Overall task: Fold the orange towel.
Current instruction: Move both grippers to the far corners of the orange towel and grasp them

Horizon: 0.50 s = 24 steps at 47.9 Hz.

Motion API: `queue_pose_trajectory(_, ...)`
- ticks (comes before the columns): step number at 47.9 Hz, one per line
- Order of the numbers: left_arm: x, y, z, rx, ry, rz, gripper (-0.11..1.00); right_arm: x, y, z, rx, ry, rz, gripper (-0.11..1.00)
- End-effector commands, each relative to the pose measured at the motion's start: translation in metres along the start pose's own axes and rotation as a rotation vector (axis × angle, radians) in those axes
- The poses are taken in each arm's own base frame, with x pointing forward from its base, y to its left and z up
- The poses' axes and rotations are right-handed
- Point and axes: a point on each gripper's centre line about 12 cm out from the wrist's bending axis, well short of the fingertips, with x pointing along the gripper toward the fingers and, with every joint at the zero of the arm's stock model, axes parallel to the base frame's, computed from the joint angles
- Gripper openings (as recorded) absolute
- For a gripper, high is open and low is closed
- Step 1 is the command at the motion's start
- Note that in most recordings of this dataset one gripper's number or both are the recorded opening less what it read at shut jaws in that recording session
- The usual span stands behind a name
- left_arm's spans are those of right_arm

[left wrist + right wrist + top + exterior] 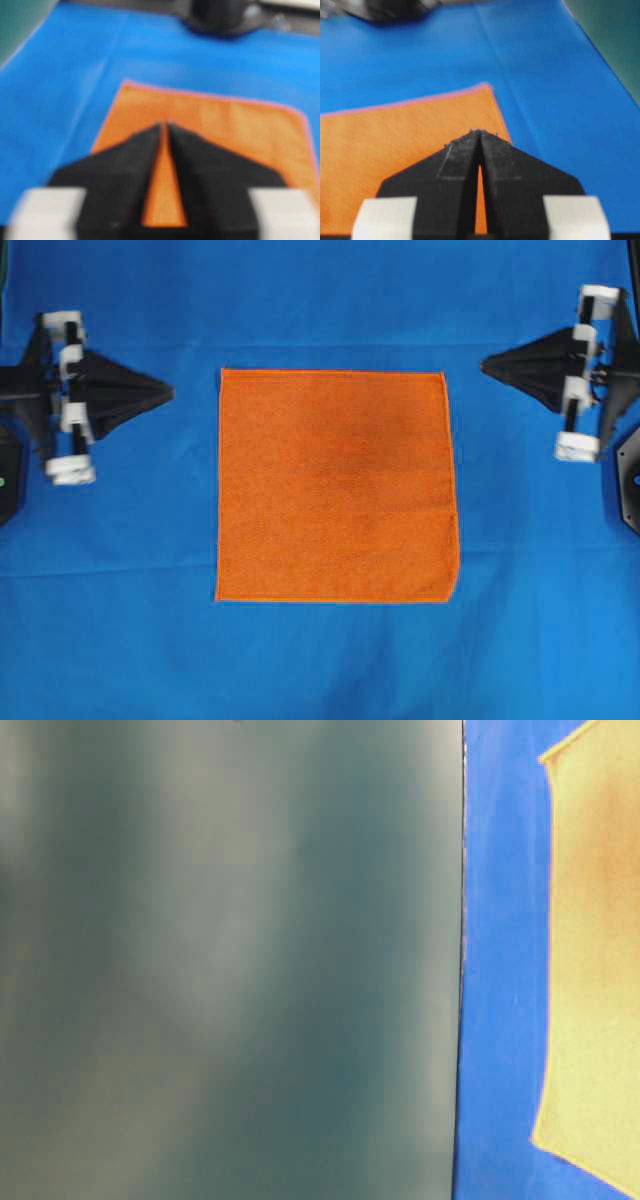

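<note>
Orange terry, nearly square, the orange towel (337,485) lies flat mid-desk on blue cloth (330,660), edges square to it. Left hand (170,392) and right hand (484,364) flank it, clenched, empty.

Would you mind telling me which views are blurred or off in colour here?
Overhead view: sharp, orange towel evenly lit. Table-level view: a blurred grey-green surface fills most of it, and the towel looks washed-out yellow. Left wrist view: soft throughout, left gripper blurred. Right wrist view: slightly sharper.
</note>
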Motion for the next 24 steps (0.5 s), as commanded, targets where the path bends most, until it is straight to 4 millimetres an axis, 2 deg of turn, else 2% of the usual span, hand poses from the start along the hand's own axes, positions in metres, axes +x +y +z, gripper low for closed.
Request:
queue_pose_trajectory(1, 0.012, 0.012, 0.003, -0.022, 0.009, 0.048, 0.2, 0.012, -0.009, -0.002, 0.019, 0.044, -0.036, 0.01)
queue_pose_trajectory(4, 0.021, 0.021, -0.005, -0.036, 0.05, 0.081, 0.35, 0.024, -0.018, -0.013, 0.031, 0.112, -0.069, 0.02)
queue_pose_trajectory(6, 0.03, 0.026, -0.013, -0.04, 0.087, 0.098, 0.49, 0.03, -0.023, -0.022, 0.039, 0.153, -0.086, 0.08)
queue_pose_trajectory(10, 0.047, 0.033, -0.027, -0.047, 0.153, 0.121, 0.73, 0.044, -0.034, -0.037, 0.056, 0.221, -0.121, 0.31)
queue_pose_trajectory(13, 0.059, 0.038, -0.036, -0.051, 0.192, 0.134, 0.86, 0.054, -0.044, -0.052, 0.072, 0.287, -0.149, 0.49)
queue_pose_trajectory(16, 0.072, 0.045, -0.047, -0.057, 0.235, 0.151, 0.91, 0.064, -0.05, -0.062, 0.082, 0.333, -0.165, 0.58)
queue_pose_trajectory(24, 0.101, 0.066, -0.084, -0.08, 0.349, 0.203, 0.91, 0.086, -0.057, -0.088, 0.097, 0.435, -0.176, 0.53)
